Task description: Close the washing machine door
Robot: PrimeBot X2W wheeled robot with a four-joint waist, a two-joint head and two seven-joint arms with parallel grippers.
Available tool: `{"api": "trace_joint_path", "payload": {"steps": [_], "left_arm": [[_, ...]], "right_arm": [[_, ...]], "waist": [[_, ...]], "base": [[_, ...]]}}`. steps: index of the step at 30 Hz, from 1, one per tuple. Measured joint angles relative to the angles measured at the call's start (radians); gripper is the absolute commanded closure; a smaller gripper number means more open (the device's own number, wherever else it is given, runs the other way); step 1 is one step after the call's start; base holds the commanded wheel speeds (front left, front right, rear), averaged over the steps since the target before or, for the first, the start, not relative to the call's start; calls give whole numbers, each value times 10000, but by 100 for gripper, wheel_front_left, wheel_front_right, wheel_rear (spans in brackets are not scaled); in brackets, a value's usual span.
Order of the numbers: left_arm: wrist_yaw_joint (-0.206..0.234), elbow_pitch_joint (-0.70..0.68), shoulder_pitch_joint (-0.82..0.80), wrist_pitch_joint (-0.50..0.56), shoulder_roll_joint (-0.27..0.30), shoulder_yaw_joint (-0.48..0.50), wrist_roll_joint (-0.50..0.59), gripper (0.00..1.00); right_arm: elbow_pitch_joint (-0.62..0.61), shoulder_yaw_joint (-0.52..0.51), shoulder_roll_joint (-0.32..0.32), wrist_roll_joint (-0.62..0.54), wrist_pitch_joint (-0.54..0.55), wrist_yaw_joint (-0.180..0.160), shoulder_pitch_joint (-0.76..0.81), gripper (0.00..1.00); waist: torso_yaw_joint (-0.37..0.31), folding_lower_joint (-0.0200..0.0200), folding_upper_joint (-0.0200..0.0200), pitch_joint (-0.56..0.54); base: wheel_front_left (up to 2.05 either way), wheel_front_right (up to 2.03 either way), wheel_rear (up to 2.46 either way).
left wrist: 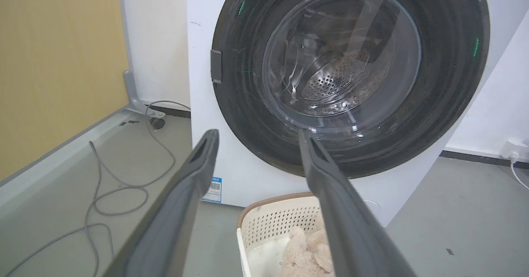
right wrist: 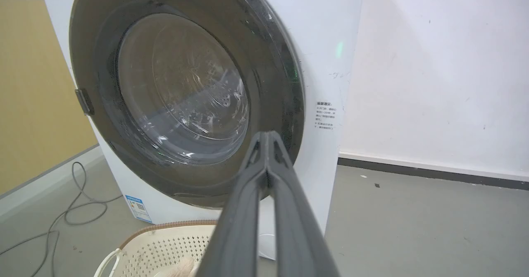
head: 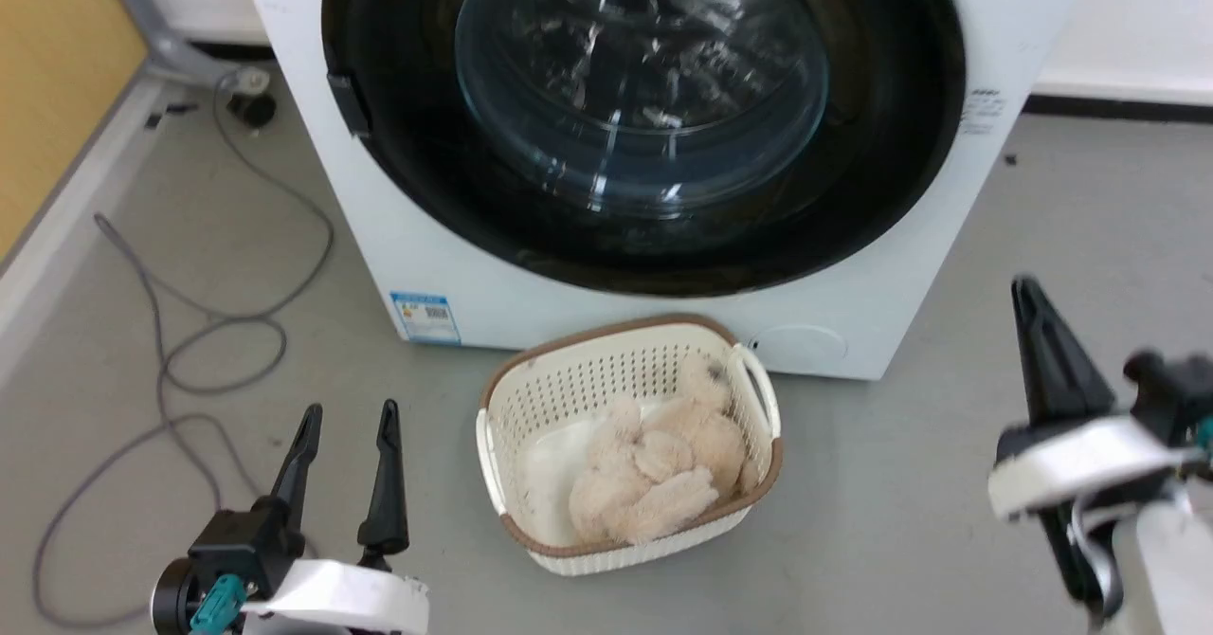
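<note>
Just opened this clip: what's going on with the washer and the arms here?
The washing machine door looks shut, lying flat against the front of the washing machine. Neither arm is touching it. The left gripper hovers open low over the floor, and the right gripper is off to the right with its fingers pressed together, holding nothing. A cream basket with a fluffy beige toy in it sits on the floor just in front of the machine.
</note>
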Motion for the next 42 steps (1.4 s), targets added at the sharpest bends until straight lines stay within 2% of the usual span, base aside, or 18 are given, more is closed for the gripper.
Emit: {"api": "trace_joint_path", "payload": {"steps": [4, 5, 7, 12, 14, 28, 29, 42], "left_arm": [[6, -19, 224, 0, 0, 59, -134, 0], [21, -4, 404, 0, 0, 81, -113, 0], [21, 17, 520, 0, 0, 71, -100, 0], [19, 59, 731, 0, 0, 46, -73, 0], [19, 111, 772, 0, 0, 17, 19, 0], [-13, 242, 869, 0, 2, -178, 430, 0], [-8, 234, 867, 6, 0, -176, 428, 100], [0, 209, 867, 153, 0, -198, 447, 100]], "right_arm": [[-813, -349, 374, -472, -42, 0, 1083, 100], [-1365, -596, 905, -917, -79, 0, 1856, 100], [-1626, -792, 1241, -959, -81, 0, 2326, 100], [-2075, -1011, 1540, -961, -82, 0, 3107, 100], [-2174, -1085, 1567, -986, -81, 0, 3275, 0], [-2240, -1103, 1592, -926, -82, 0, 3408, 0], [-2238, -1103, 1592, -926, -79, 0, 3406, 100], [-2253, -1078, 1592, -949, 82, 0, 3405, 100]], "waist": [[-149, 0, 0, -323], [-243, 0, 0, -483], [-286, 0, 0, -590], [-367, -1, 0, -773], [-384, 0, 0, -808], [-363, 0, 0, -929], [-362, 0, 0, -930], [-393, 0, 0, -931]], "base": [[0, 0, 0], [0, 0, 0], [0, 0, 0], [0, 0, 0], [0, 0, 0], [0, 0, 0], [0, 0, 0], [0, 0, 0]]}}
